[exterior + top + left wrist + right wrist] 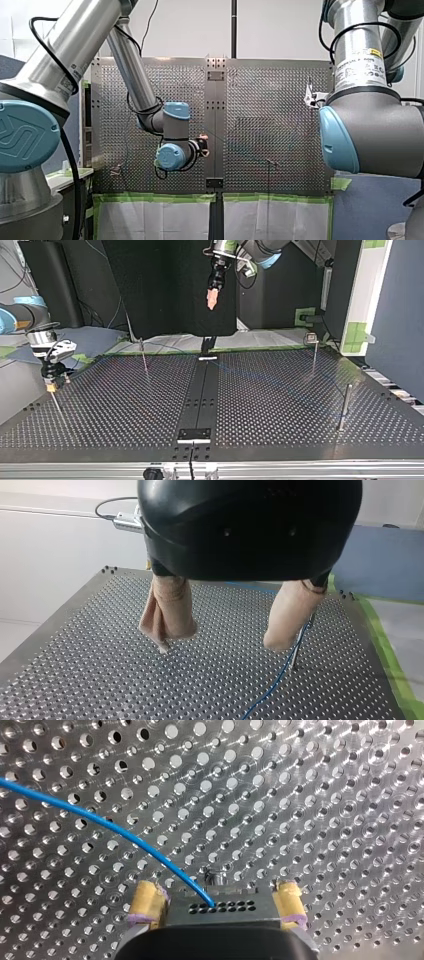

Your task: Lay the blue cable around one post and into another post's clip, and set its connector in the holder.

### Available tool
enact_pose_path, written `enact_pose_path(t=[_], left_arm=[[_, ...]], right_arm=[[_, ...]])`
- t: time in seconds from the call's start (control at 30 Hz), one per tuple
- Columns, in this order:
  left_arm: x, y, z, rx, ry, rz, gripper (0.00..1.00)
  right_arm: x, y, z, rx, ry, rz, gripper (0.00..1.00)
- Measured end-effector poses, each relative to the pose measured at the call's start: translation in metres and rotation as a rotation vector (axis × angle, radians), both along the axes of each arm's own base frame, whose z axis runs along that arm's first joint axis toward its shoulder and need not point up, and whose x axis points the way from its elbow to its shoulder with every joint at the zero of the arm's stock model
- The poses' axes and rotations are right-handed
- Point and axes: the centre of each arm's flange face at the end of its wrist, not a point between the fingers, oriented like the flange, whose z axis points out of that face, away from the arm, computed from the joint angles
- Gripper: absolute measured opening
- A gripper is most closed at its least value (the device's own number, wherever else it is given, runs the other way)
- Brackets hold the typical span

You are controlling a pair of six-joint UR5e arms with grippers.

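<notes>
The blue cable [115, 827] crosses the perforated plate and ends in a dark connector block [235, 906] with a row of small holes. That block sits between the yellow pads [147, 902] of my right gripper [218, 905], whose jaws are closed on it. In the top view, my right gripper [51, 385] hangs low at the table's left edge, over a thin rod [57, 405]. My left gripper [222, 640] is open and empty, its beige fingers [170, 615] well above the plate. The cable [277, 680] passes a thin post [299, 647] beside one finger. Seen in the top view, my left gripper [212, 302] is high over the far edge.
Thin posts stand on the table [280, 405] in the top view: one at the left back [144, 357], one with a clip head at the right back [314, 352], one at the right front [344, 407]. A dark centre strip carries a black plate [195, 434]. Green tape lines the far edge.
</notes>
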Motion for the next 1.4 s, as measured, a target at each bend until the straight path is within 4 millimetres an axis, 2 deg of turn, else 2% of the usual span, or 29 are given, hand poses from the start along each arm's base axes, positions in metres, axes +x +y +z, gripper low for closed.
enact_pose_path(t=[0.37, 1.4], left_arm=[[0.000, 0.002, -0.001, 0.009, 0.002, 0.004, 1.00], [-0.001, 0.008, -0.005, 0.025, 0.009, 0.008, 1.00]], right_arm=[[-0.001, 0.001, -0.003, 0.013, 0.000, 0.000, 0.98], [-0.003, -0.002, 0.008, -0.004, -0.001, -0.003, 0.98]])
